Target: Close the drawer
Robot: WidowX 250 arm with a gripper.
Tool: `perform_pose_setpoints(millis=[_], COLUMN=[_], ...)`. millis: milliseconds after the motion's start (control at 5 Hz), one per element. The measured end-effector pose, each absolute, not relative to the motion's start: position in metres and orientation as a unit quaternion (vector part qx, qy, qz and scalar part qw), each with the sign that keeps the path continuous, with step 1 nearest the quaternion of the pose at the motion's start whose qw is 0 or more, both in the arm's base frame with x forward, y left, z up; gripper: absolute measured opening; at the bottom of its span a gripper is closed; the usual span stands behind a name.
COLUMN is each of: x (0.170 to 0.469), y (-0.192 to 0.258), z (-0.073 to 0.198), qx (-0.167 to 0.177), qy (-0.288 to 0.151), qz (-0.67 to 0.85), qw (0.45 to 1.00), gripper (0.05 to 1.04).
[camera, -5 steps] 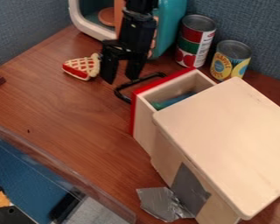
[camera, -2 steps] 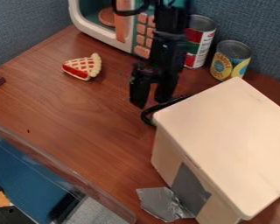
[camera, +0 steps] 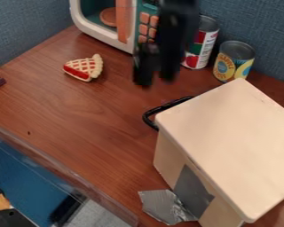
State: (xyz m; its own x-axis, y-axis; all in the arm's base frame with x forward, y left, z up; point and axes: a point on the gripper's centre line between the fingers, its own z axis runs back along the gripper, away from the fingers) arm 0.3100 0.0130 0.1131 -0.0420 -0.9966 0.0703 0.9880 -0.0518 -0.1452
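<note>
Standing near microwave [camera: 110,40], two cans [camera: 233,62]

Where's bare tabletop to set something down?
The widest bare wood lies between the pie slice, black handle, wooden box and clear plastic edge. It's crowded at the back: toy microwave, red-labelled can, yellow-labelled can close to the box's corner, and the open hand hanging in front.
</note>
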Motion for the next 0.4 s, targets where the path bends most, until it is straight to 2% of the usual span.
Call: perform_pose_setpoints(millis=[200,400], x=[0.296,0.271], y=[0.075,0.094], z=[0.155,0.19], qx=[-0.045,-0.015], qy=[-0.047,-0.076], qz=[-0.62,-0.536], qw=[0.782,0.84], gripper=[0.998,0.998])
